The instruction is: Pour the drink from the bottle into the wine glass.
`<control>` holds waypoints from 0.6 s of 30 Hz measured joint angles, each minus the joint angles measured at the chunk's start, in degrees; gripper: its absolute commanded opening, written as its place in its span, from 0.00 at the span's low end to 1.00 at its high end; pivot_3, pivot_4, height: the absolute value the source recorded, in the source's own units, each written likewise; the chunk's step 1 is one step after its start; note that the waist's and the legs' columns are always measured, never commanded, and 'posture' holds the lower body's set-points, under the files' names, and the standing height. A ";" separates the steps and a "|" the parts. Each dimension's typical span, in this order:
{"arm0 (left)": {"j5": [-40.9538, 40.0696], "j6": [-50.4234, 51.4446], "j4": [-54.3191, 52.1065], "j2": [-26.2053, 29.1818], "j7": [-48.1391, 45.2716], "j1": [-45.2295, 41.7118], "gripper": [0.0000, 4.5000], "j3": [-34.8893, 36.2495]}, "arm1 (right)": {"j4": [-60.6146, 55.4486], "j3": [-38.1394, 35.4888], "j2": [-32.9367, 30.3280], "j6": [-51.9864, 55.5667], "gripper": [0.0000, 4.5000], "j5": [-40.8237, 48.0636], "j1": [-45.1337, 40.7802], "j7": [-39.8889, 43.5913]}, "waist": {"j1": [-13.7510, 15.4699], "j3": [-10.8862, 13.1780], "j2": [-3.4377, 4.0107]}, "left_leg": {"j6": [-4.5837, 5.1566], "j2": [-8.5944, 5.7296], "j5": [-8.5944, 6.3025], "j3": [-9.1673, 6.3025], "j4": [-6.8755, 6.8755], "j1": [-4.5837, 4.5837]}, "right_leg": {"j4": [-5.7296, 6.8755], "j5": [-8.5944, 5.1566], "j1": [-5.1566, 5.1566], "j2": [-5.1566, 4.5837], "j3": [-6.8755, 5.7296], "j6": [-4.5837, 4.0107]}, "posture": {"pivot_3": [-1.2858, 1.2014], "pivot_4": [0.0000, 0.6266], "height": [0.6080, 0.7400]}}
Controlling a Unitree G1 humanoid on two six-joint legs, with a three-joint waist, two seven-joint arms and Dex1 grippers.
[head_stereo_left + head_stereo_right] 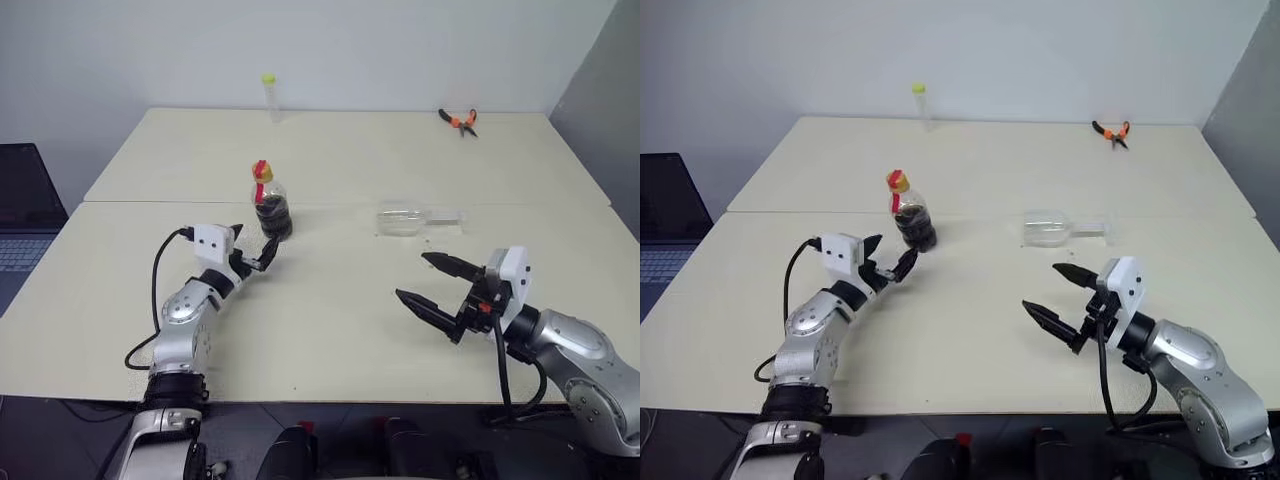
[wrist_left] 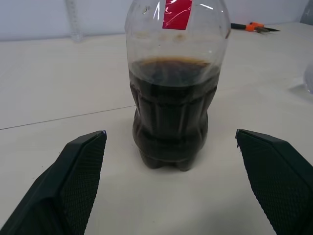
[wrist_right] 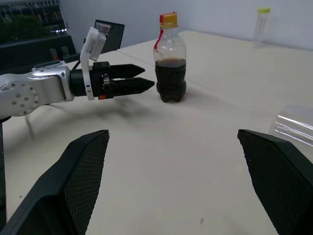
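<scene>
Desk (image 1: 330,330): pale cream top in two joined sections, with a seam running across.

Bottle (image 1: 270,203): upright on the desk, left of centre, just in front of the seam. Yellow cap on, red label at the neck. The drink (image 2: 172,117), dark brown and almost black, fills roughly the lower half.

Wine glass (image 1: 415,219): lying on its side on the desk, right of the bottle and well apart from it; bowl toward the bottle, stem and foot pointing away to the right. Looks to hold no liquid.

Left gripper (image 1: 255,255): jaws spread wide, holding nothing. It points level at the bottle from just in front of it; in the left wrist view the two black fingers (image 2: 73,181) stand on either side of the bottle's base with a clear gap on each side, no contact.

Right gripper (image 1: 425,282): jaws spread wide, holding nothing. It hangs over the near right part of the desk, pointing leftward, well short of both bottle and wine glass.

Clear tube with yellow-green top (image 1: 270,97): upright at the far edge of the desk.

Orange-handled pliers (image 1: 460,121): lying at the far right of the desk.

Laptop (image 1: 25,215): beside the desk's left edge.
</scene>
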 measured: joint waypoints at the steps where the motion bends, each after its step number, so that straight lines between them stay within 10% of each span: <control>1: 0.27 -0.93 1.51 -0.43 0.27 -1.01 0.99 0.03 | 0.21 -0.03 0.08 0.00 1.00 0.33 -0.23 0.01 | 0.02 0.00 -0.01 | 0.00 0.00 0.00 0.01 0.02 0.00 | 0.00 0.00 0.00 -0.01 0.00 0.00 | 0.52 0.24 1.00; 18: 3.71 -12.50 23.69 -2.95 2.34 -13.75 0.99 -0.91 | 0.61 0.17 0.25 2.04 1.00 1.42 -4.34 -0.09 | 0.01 0.03 -0.05 | -0.01 -0.03 0.01 0.00 0.03 -0.03 | 0.02 0.00 -0.03 -0.01 0.00 0.00 | 0.52 0.24 1.00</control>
